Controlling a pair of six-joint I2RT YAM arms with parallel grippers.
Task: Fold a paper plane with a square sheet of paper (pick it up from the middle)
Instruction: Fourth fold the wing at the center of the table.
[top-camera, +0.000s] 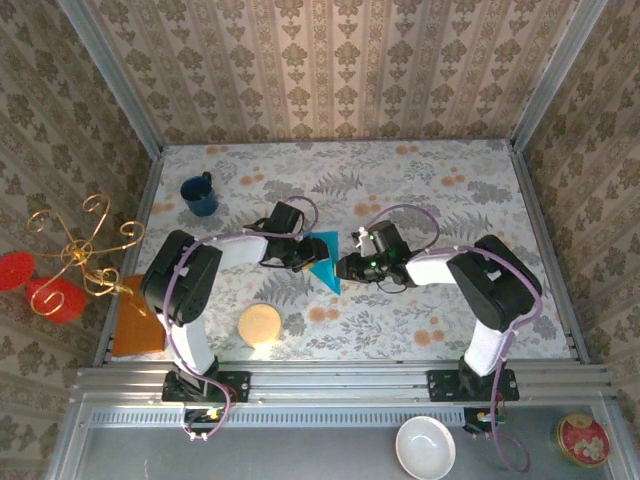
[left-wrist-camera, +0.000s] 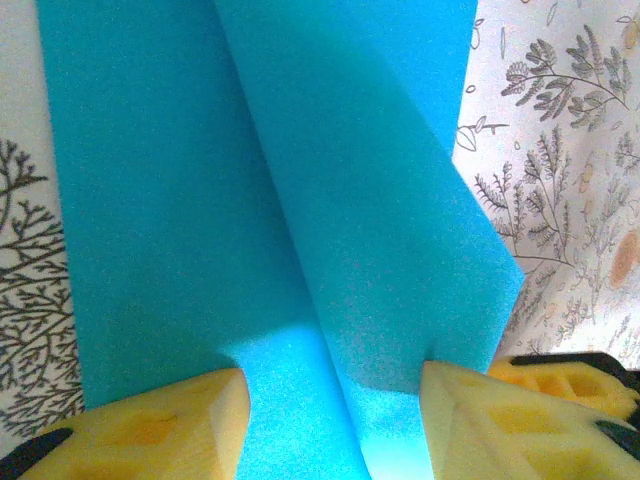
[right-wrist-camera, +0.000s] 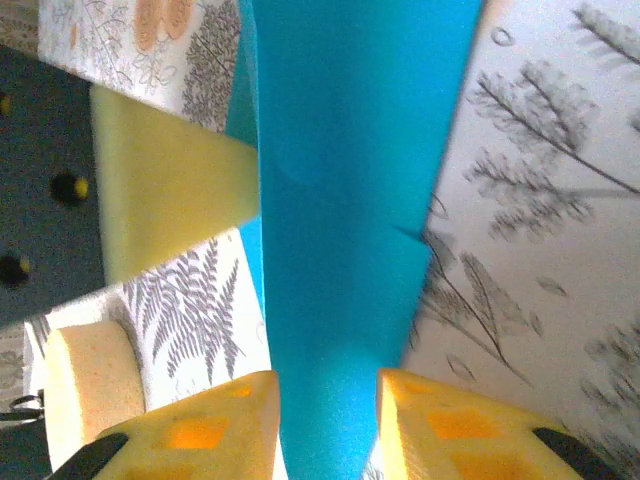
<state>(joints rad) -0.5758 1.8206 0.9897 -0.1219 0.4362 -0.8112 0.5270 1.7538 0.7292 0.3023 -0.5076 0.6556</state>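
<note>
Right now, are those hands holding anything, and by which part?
Seemingly nothing: the folded blue paper lies between the parted fingers of the left hand and right hand.

I can read no text, number or brand in any view. Just right of the white bowl (top-camera: 425, 447), the round red tin (top-camera: 582, 440) carries a gold-coloured design, too small for me to make out.
</note>
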